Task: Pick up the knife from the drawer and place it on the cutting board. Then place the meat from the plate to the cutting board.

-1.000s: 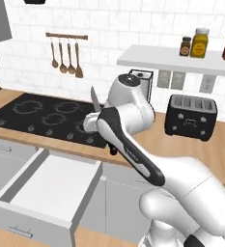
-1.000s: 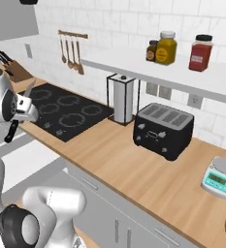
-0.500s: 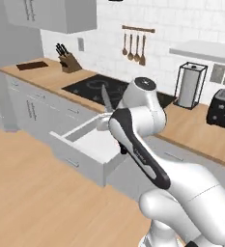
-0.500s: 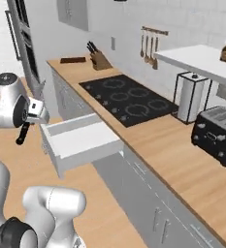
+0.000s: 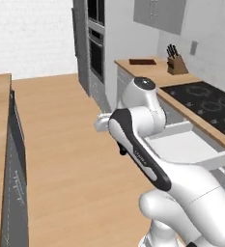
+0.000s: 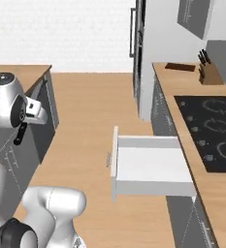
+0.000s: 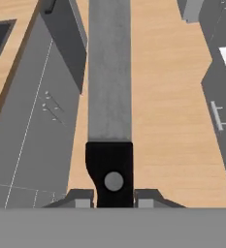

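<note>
**Desk:** A rendered kitchen with a pale wood floor, an oven tower at the far end, and a counter (image 6: 182, 82) running down the right. What has the arm got?

**Photographer:** The knife (image 7: 109, 87). In the hand view its black handle sits clamped between the two fingertips of the tool (image 7: 113, 197), and the grey blade runs straight up toward 12 o'clock over the floor. In the right base view the tool (image 6: 21, 131) hangs at about 9 o'clock, beside a grey cabinet, with something dark pointing down from it.

**Desk:** And the drawer?

**Photographer:** The drawer (image 6: 151, 167) stands pulled out, its white inside bare, below the cooktop (image 6: 209, 131). In the left base view the drawer (image 5: 184, 144) shows at 3 o'clock, behind the arm.

**Desk:** Where must the knife go?

**Photographer:** On the cutting board (image 6: 180, 67), the dark slab at the far end of the counter, just beside the knife block (image 6: 210, 72). It is well apart from the tool.

**Desk:** So which step is this?

**Photographer:** By my reading, the carry: knife lifted, not yet placed. Next, the base likely has to close on that far corner, then the arm lowers the blade flat onto the board. I cannot make out the meat or its plate here.
</note>
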